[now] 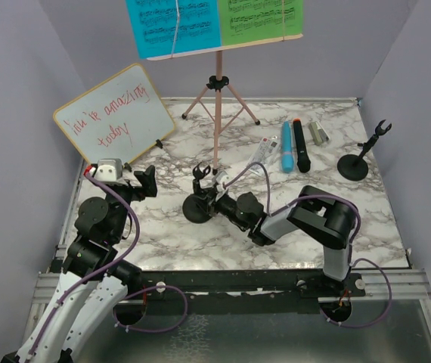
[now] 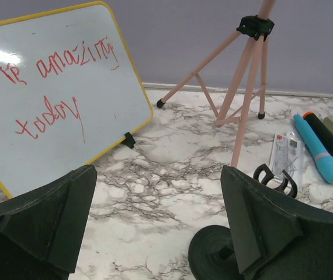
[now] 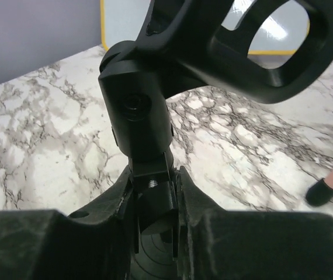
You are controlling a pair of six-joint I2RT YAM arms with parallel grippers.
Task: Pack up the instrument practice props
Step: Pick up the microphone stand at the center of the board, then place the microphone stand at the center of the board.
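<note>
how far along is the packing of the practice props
Nothing looks packed yet. In hand: the right gripper is shut on the stem of the near mic holder; the left gripper is open and empty. Left: the pink music stand holding the blue sheet and green sheet, the blue microphone and black microphone on the table, the far mic holder.

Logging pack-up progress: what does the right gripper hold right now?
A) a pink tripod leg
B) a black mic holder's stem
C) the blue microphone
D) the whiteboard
B: in the right wrist view, the right gripper is clamped on the black mic holder at its stem, just below the clip.
</note>
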